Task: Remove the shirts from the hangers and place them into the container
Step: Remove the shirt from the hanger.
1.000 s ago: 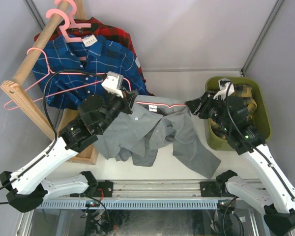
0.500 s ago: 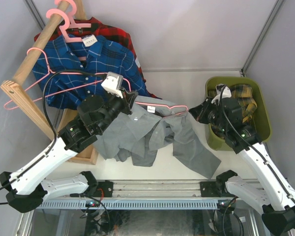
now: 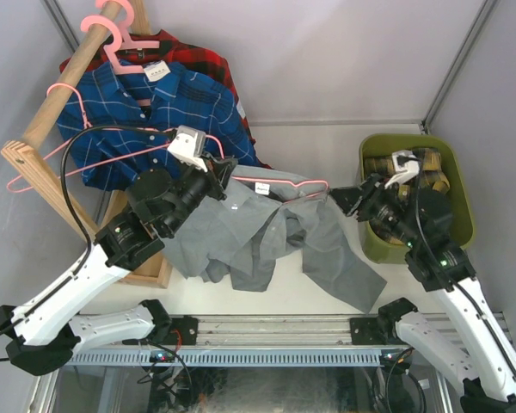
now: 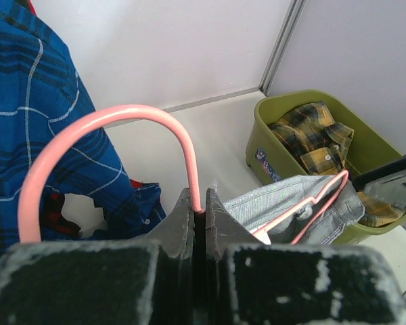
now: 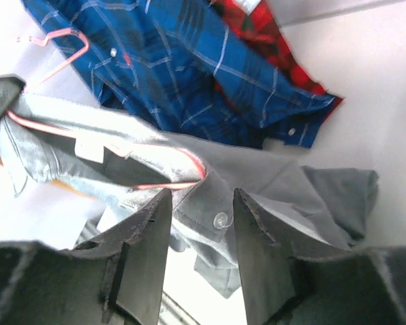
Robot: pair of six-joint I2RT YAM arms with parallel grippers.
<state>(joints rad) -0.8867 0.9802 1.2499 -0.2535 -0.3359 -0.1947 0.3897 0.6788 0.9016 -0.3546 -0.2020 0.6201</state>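
Observation:
My left gripper (image 3: pixel 226 169) (image 4: pixel 198 205) is shut on the hook of a pink hanger (image 4: pixel 115 120). From this hanger (image 3: pixel 285 184) hangs the plain grey shirt (image 3: pixel 258 234), its lower part crumpled on the table. My right gripper (image 3: pixel 345 197) (image 5: pixel 201 198) stands open at the hanger's bare right end (image 5: pixel 191 170). The grey shirt's button placket (image 5: pixel 218 219) lies between its spread fingers. The yellow-black plaid shirt (image 3: pixel 425 169) (image 4: pixel 311 135) lies in the olive-green container (image 3: pixel 462 212) (image 4: pixel 262 115). The blue plaid shirt (image 3: pixel 155 107) (image 5: pixel 189 74) and the red plaid one (image 3: pixel 193 53) hang on pink hangers at the back left.
A thick wooden rail (image 3: pixel 64 86) slants along the left over its wooden base board (image 3: pixel 146 274). An empty pink hanger (image 3: pixel 47 163) hangs from it in front of the blue shirt. Grey walls enclose the table on three sides.
The hanger's right arm has come out bare from the grey shirt's shoulder. My right gripper has moved a little toward the front. My left gripper has shifted slightly up and left with the hook.

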